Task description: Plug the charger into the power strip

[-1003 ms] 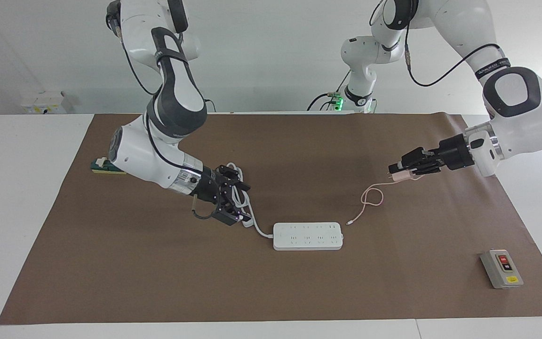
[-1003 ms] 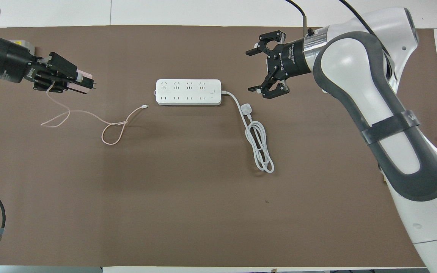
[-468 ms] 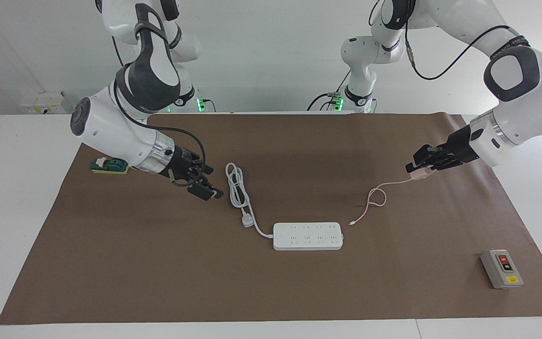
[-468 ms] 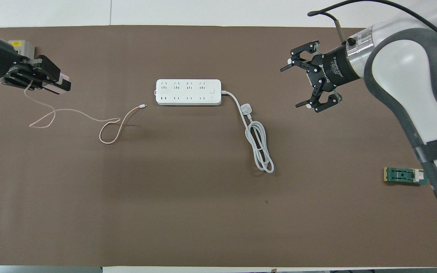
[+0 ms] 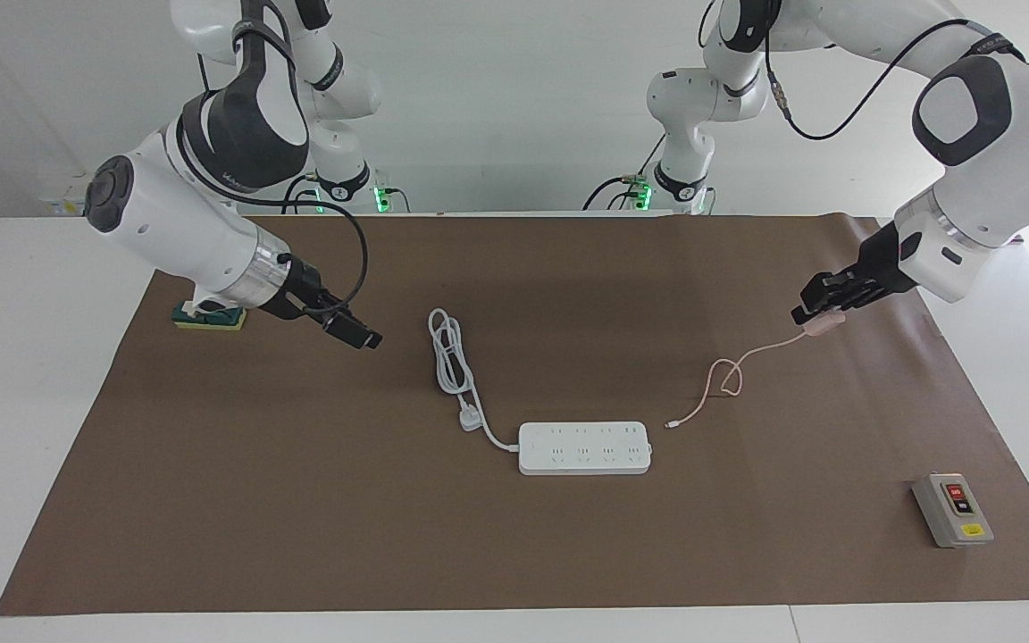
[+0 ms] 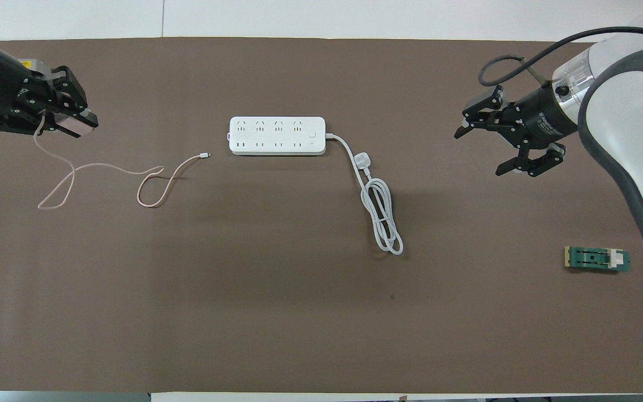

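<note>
The power strip (image 5: 584,447) (image 6: 277,135) lies flat mid-table, its thick white cord (image 6: 380,212) coiled toward the right arm's end. My left gripper (image 5: 809,313) (image 6: 78,120) is shut on the pale-pink charger (image 5: 824,325) (image 6: 75,125) and holds it above the mat, toward the left arm's end. The thin pink cable (image 5: 729,375) (image 6: 104,170) trails down onto the mat, and its free tip lies beside the strip's end. My right gripper (image 5: 367,338) (image 6: 480,153) is open and empty above the mat, toward the right arm's end.
The white three-pin plug (image 5: 470,420) (image 6: 364,161) lies beside the strip. A grey box with red and black buttons (image 5: 952,510) sits farther from the robots, at the left arm's end. A green and yellow block (image 5: 206,315) (image 6: 596,259) sits at the right arm's end.
Both grippers have drawn away from the strip, each toward its own end of the table. The left one carried the charger along and dragged the cable. The right gripper stayed open.
</note>
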`<state>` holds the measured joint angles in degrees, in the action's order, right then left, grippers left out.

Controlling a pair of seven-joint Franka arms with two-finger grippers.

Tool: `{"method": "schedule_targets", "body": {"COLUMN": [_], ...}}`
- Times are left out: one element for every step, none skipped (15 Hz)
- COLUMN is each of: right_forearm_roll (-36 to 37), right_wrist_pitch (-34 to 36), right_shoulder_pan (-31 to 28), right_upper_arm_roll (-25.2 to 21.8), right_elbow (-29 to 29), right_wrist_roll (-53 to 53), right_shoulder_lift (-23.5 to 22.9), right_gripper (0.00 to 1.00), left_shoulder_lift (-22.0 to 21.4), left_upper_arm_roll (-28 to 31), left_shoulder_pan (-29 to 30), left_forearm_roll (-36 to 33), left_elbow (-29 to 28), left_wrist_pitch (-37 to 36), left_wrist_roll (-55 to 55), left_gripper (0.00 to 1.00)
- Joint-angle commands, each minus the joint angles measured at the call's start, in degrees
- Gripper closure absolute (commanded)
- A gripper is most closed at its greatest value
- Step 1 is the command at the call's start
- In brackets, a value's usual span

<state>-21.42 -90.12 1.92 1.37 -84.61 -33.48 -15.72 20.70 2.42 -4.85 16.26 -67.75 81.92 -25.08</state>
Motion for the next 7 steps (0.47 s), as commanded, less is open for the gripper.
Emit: {"method": "schedule_targets", "body": {"right_forearm_roll": [5.8,7.5,9.0,10.9,13.0,14.6,16.5], "right_wrist_pitch": [1.5,1.8,2.4,3.0,3.5,3.9,4.0], "right_shoulder_pan": [-1.2,-2.0,-2.3,-2.8,-3.2,-3.3,-3.4], "right_upper_arm_roll": [0.6,0.7,0.7,0.6,0.7,0.6,0.6], "right_elbow": [-2.0,-2.1,-2.1,-2.1,-2.2,-2.9,-4.3], "right_wrist_roll": [10.9,14.9,19.7,24.6,29.0,31.9,34.3], "right_shoulder_lift": [2.8,3.5,4.0,4.9,6.1,7.5,9.6], "right_gripper": [0.0,0.0,0.0,0.0,0.0,0.0,0.0], "left_shoulder_lift": [-0.3,0.0,-0.2,-0.3,0.0,0.6,1.2], "left_upper_arm_roll": [0.3,0.7,0.7,0.7,0.7,0.7,0.7], "left_shoulder_pan": [-1.1,-1.8,-2.3,-2.8,-4.1,-5.3,-7.3], "left_forearm_roll": [-1.4,-1.7,-3.0,-4.6,-5.9,-6.4,-7.5], "left_elbow": [0.5,0.5,0.5,0.5,0.5,0.6,0.5], "left_wrist_pitch": [-1.2,-1.4,-1.4,-1.5,-0.6,0.0,2.7], "left_wrist_roll": [-5.8,-6.7,-7.1,-7.2,-8.8,-12.3,-17.5], "left_gripper": [1.0,1.0,1.0,1.0,1.0,1.0,1.0]}}
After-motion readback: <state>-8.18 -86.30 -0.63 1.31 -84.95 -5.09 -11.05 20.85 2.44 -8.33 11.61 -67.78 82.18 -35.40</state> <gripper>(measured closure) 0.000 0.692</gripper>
